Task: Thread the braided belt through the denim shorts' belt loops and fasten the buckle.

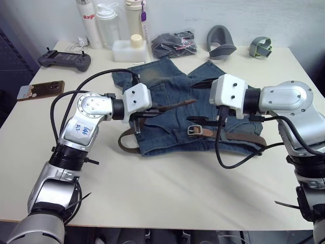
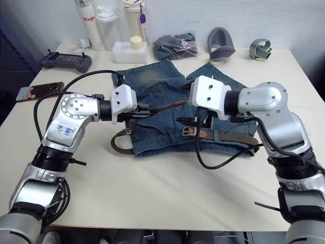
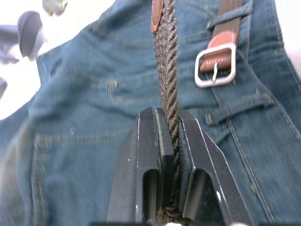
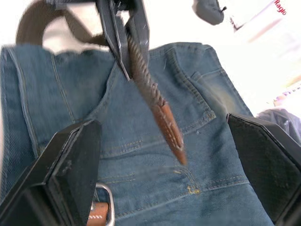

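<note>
Above the denim shorts [image 1: 167, 109], left tool [image 3: 168, 141] pinches the braided belt [image 3: 169, 75] near its tip; right tool [image 4: 160, 155], spread wide, probably takes the handover next.

Arms: silver-grey rounded metal housings, white boxy wrist modules with small dark screws. Black ribbed collars at forearm joints. Black cables loop loose off both wrists. Blue handwritten marks on a white label, left arm [image 1: 81, 129]. Flat black tapered fingers [image 3: 143, 174].

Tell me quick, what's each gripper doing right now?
Left gripper: shut on the braided belt near its tan tip.
Right gripper: open, holding nothing, above the denim shorts.
</note>
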### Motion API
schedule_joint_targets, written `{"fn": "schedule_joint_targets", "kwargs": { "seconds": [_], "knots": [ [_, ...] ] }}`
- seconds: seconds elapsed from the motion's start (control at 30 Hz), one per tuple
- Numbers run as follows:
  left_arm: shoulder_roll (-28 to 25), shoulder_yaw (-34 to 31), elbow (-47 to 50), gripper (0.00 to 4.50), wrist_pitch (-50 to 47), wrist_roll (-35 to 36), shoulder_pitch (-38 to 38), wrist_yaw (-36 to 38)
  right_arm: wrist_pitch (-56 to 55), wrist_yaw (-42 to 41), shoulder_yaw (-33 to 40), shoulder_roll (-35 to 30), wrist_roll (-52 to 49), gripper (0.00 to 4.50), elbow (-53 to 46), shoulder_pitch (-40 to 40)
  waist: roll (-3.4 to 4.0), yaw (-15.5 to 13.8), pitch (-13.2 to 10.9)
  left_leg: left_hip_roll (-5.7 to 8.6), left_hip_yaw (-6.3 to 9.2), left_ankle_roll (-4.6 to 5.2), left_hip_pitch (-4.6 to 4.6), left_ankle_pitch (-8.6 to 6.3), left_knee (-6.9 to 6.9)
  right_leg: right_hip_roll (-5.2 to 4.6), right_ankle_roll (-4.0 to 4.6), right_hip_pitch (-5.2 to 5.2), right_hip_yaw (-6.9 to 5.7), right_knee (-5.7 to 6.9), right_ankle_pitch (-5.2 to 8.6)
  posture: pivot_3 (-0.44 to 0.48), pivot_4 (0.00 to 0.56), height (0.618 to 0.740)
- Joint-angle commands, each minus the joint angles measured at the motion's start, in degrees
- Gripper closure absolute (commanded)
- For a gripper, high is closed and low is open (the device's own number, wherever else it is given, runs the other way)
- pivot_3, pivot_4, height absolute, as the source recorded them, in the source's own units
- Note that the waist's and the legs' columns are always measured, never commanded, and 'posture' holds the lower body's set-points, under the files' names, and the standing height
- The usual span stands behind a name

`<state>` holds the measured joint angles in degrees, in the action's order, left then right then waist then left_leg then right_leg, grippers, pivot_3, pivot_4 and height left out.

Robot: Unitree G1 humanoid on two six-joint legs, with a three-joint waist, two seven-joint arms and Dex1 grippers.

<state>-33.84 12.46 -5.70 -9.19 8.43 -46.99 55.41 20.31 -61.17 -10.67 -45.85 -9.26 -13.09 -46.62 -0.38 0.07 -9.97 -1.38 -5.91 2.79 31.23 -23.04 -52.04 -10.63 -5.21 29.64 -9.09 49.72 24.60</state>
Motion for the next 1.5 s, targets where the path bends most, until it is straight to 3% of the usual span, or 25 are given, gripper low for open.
{"fn": "schedule_joint_targets", "kwargs": {
  "seconds": [0.03, 0.07, 0.33, 0.43, 0.57, 0.63, 0.77, 0.8, 0.87, 1.0, 1.13, 1.17, 1.23, 1.37, 1.5],
  "knots": [
    [0.85, -0.31, -0.63, 4.50, 1.82, -0.31, -1.01, 1.41, -4.77, 1.30, -1.05, 0.13, 4.32, 0.62, 0.78, -0.49, 0.00, 0.00, 0.00, 0.00, 0.00, 0.01, 0.00, 0.01, 0.00, 0.00, 0.00, 0.00, 0.00, 0.02, 0.00, 0.000, 0.150, 0.648],
    [1.01, -0.45, -0.71, 4.50, 1.86, -0.17, -1.09, 1.72, -5.74, 1.40, -1.61, 0.20, 5.28, 0.84, 1.35, -0.62, 0.00, 0.00, 0.00, 0.00, 0.01, 0.02, 0.00, 0.02, 0.00, 0.00, 0.00, 0.00, -0.01, 0.03, 0.00, 0.000, 0.150, 0.648],
    [1.67, -4.31, -0.36, 4.50, -3.43, 3.14, -1.32, 2.24, -12.69, 1.03, -3.21, 1.43, 9.29, 4.46, 4.89, -0.68, 0.00, 0.05, 0.00, 0.00, 0.04, 0.04, 0.00, 0.07, 0.00, 0.01, 0.00, 0.00, -0.02, 0.05, 0.00, 0.000, 0.150, 0.648],
    [1.15, -8.97, -1.41, 4.50, -11.31, 6.60, -1.95, -0.27, -15.71, 1.86, -2.54, 1.95, 10.05, 4.46, 5.70, -0.25, 0.00, 0.08, 0.00, 0.00, 0.05, 0.04, -0.01, 0.08, 0.00, 0.01, 0.00, -0.01, -0.02, 0.06, 0.00, 0.000, 0.150, 0.648],
    [-1.54, -18.04, -3.63, 2.96, -26.30, 15.32, -3.01, -2.91, -21.84, 4.65, -1.63, 2.56, 11.84, 4.50, 7.70, 0.70, -0.01, 0.15, -0.05, -0.01, 0.12, 0.02, 0.00, 0.12, 0.00, 0.02, 0.00, -0.02, -0.05, 0.07, 0.00, 0.000, 0.150, 0.648],
    [-3.88, -23.53, -5.81, 1.99, -35.71, 19.64, -3.42, -5.06, -25.52, 6.78, -1.45, 3.17, 13.13, 4.50, 9.04, 1.44, -0.01, 0.38, -0.05, -0.01, 0.13, 0.01, -0.02, 0.12, 0.01, 0.04, 0.00, -0.03, -0.05, 0.06, 0.00, 0.000, 0.150, 0.648],
    [-11.16, -33.92, -9.61, 0.29, -62.87, 33.29, -3.96, -2.16, -34.98, 12.58, -1.97, 4.54, 18.12, 4.50, 12.96, 2.13, -0.03, 0.95, -0.08, -0.02, 0.16, -0.01, -0.02, 0.14, 0.03, 0.05, 0.02, -0.01, -0.05, 0.10, 0.02, 0.000, 0.150, 0.648],
    [-12.93, -35.26, -8.74, 0.04, -69.26, 36.87, -3.17, -0.44, -36.57, 13.62, -2.11, 4.91, 19.05, 4.50, 13.73, 2.31, -0.08, 1.13, -0.11, -0.02, 0.17, -0.02, -0.01, 0.14, 0.03, 0.05, 0.03, 0.00, -0.05, 0.13, 0.03, 0.000, 0.150, 0.648],
    [-14.59, -38.28, -7.63, 0.04, -79.89, 42.76, -2.46, 0.88, -39.70, 15.34, -2.40, 5.39, 20.73, 4.50, 14.90, 2.60, -0.09, 1.38, -0.12, -0.02, 0.23, -0.02, 0.00, 0.14, 0.03, 0.05, 0.04, -0.01, -0.05, 0.12, 0.04, 0.000, 0.150, 0.648],
    [-21.27, -33.53, -6.40, 0.04, -83.31, 64.23, 4.01, -0.35, -44.82, 18.63, -2.77, 6.79, 23.84, 4.50, 15.98, 2.41, -0.08, 1.51, -0.12, 0.04, 0.38, -0.07, -0.01, 0.15, -0.03, -0.02, 0.06, -0.07, 0.04, 0.14, 0.06, 0.000, 0.150, 0.648],
    [-21.25, -22.87, -6.25, 0.04, -83.31, 87.34, 7.87, -15.93, -50.19, 22.54, -2.53, 7.60, 26.84, 4.50, 15.25, 2.05, -0.02, 1.31, -0.16, 0.04, 0.57, -0.21, -0.02, 0.14, -0.14, -0.06, 0.26, -0.05, 0.12, 0.28, 0.17, 0.000, 0.150, 0.648],
    [-21.23, -20.16, -4.53, 0.04, -79.64, 95.28, 9.23, -21.09, -50.55, 22.98, -2.44, 7.75, 27.12, 4.50, 14.88, 2.09, -0.02, 1.22, -0.16, 0.05, 0.69, -0.25, 0.02, 0.14, -0.20, -0.05, 0.29, -0.05, 0.14, 0.30, 0.19, 0.000, 0.150, 0.648],
    [-19.01, -18.27, -2.78, 0.04, -73.64, 103.27, 10.95, -29.49, -50.93, 23.46, -2.19, 7.96, 27.47, 4.50, 14.28, 2.27, -0.02, 1.34, -0.16, 0.04, 0.75, -0.30, 0.05, 0.15, -0.30, -0.04, 0.32, -0.05, 0.15, 0.38, 0.20, 0.000, 0.150, 0.648],
    [-2.14, -24.73, -3.91, 0.04, -64.00, 104.57, 12.86, -51.49, -51.52, 24.38, -1.57, 7.72, 28.17, 4.50, 11.85, 3.22, -0.03, 1.13, -0.17, 0.16, 0.78, -0.29, 0.07, 0.15, -0.41, -0.14, 0.33, -0.03, 0.19, 0.66, 0.22, 0.000, 0.150, 0.648],
    [11.01, -31.31, 1.61, 0.04, -60.16, 104.57, 13.92, -65.22, -51.26, 24.69, -1.16, 7.27, 28.63, 4.50, 9.90, 4.10, -0.11, 1.10, -0.18, 0.28, 0.77, -0.22, 0.16, 0.12, -0.56, -0.21, 0.21, 0.04, 0.21, 0.97, 0.27, 0.000, 0.150, 0.648]
  ]
}}
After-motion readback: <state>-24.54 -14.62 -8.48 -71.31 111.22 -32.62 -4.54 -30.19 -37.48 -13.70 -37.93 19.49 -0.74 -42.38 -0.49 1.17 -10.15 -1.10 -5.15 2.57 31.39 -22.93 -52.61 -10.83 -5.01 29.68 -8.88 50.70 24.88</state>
